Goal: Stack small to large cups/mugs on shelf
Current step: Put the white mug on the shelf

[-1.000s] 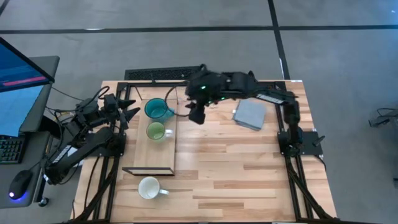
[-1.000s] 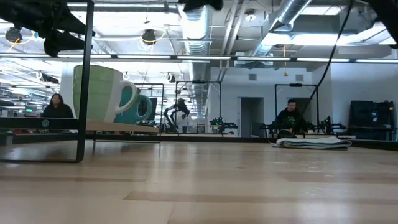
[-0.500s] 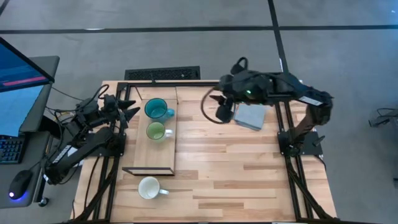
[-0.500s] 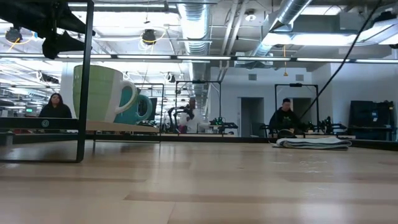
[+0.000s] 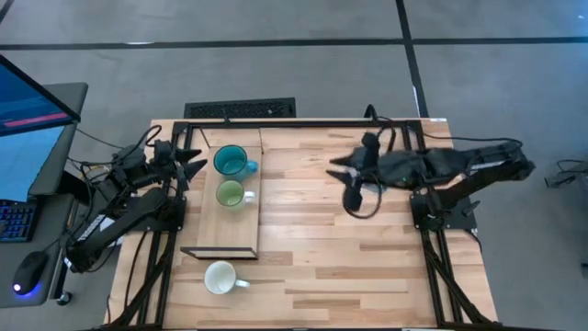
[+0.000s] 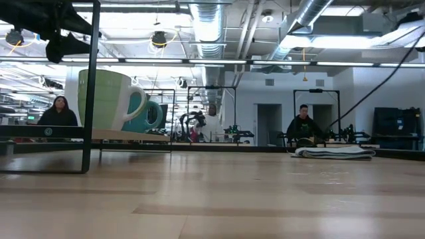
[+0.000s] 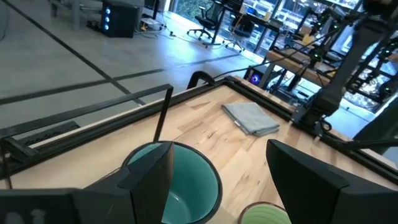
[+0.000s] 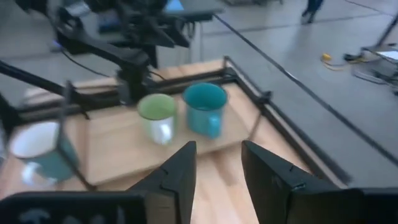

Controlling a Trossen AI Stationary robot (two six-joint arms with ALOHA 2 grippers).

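R gripper (image 5: 341, 167) up over mid-table, arm stretched in from the R edge, jaws apart w/ nothing between. Grey pad under it as seen from above, bare tabletop (image 5: 349, 248) on its other sides; shelf (image 5: 223, 241) well off ahead of the jaws, open wood between

L gripper (image 5: 196, 165) parked at shelf's far L corner, fingers (image 7: 308, 180) spread, empty. Teal mug (image 5: 229, 162) just ahead and below its jaws, green mug (image 5: 230, 193) next beyond that

Shelf: long light board, thin black frame at its ends, lying lengthways near table's L edge. Teal + green sit on its far half, close together but not touching, handles both pointing toward the R gripper. Near half of the board bare

White mug (image 5: 220, 277) off the shelf, on the tabletop just past its near end, upright, handle toward table centre; close to the table's front edge

Teal is the widest, deep teal inside and out. Green smaller, pale, w/ white handle seen from R wrist (image 8: 157, 111). White is white inside, grey-teal outside, wider than green

Grey pad (image 7: 250, 117) flat near far R corner, mostly under the R arm from above
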